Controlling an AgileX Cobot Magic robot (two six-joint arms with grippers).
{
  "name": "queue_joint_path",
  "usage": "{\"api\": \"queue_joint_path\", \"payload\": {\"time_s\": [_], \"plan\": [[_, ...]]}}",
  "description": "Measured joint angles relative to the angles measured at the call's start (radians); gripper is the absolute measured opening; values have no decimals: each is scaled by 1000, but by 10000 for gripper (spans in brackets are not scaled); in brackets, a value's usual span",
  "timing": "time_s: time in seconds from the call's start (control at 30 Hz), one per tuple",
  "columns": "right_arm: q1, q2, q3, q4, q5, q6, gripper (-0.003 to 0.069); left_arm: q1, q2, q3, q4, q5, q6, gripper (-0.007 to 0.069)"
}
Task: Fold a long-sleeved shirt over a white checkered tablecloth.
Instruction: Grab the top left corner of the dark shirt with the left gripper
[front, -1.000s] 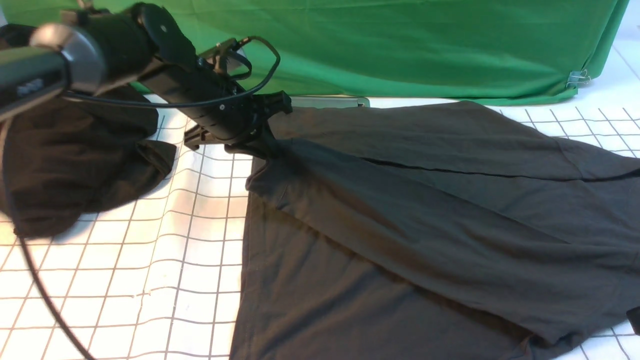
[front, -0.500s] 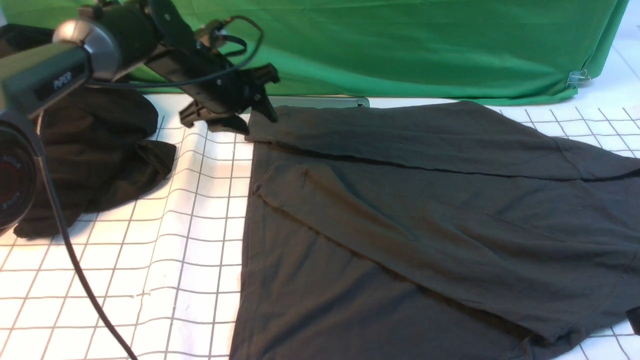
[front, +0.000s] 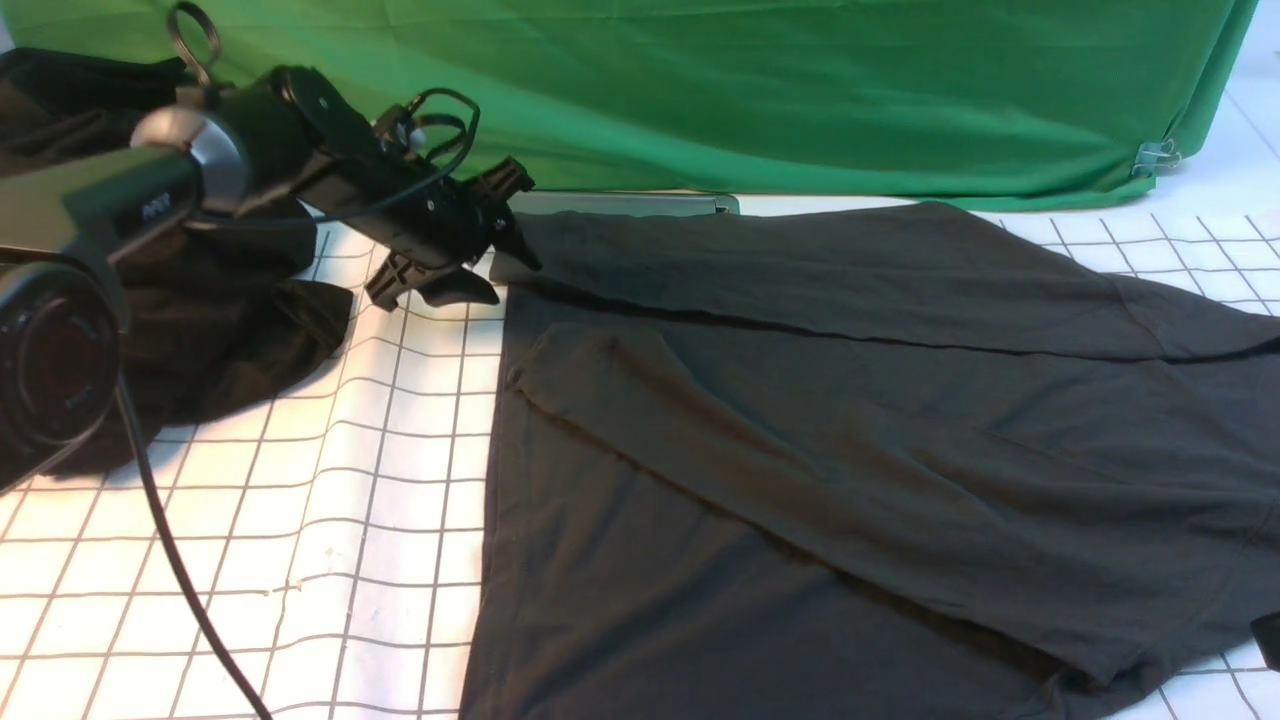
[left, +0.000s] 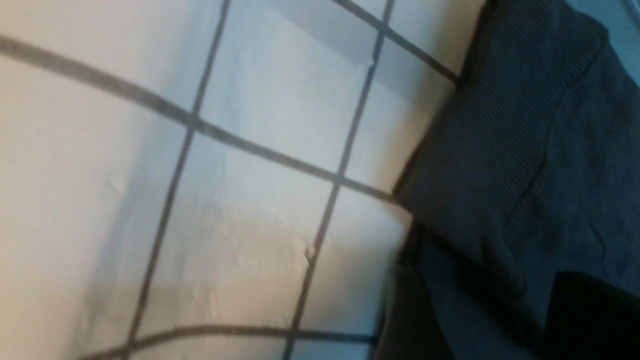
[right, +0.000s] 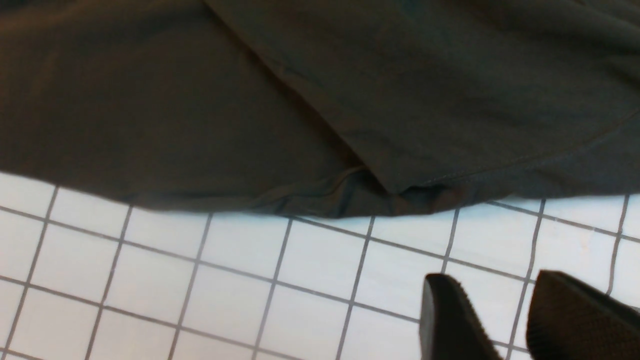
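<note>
My left gripper (front: 497, 272) hangs released beside the shirt (front: 850, 450), right gripper (right: 500, 325) parted and empty near its edge, the shirt spread on the tablecloth (front: 380, 520), so I'd pinch both layers cleanly and lift low to avoid wrinkles.

A staged lab set-up: plain bright green cloth backdrop (front: 800, 90) across the top, white checkered tablecloth (front: 300, 520) spread below.

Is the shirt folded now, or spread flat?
Partly folded: the shirt lies wide on the tablecloth, but its sleeves seem laid across the body, one diagonally. No compact fold yet.
</note>
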Motion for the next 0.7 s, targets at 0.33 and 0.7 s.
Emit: {"api": "queue_joint_path", "payload": {"time_s": [0.33, 0.7], "plan": [[0, 0, 0, 0, 9, 2, 237, 0, 25, 0, -25, -126, 37, 305], [0, 0, 0, 0, 14, 24, 238, 0, 29, 0, -146, -124, 195, 41]]}}
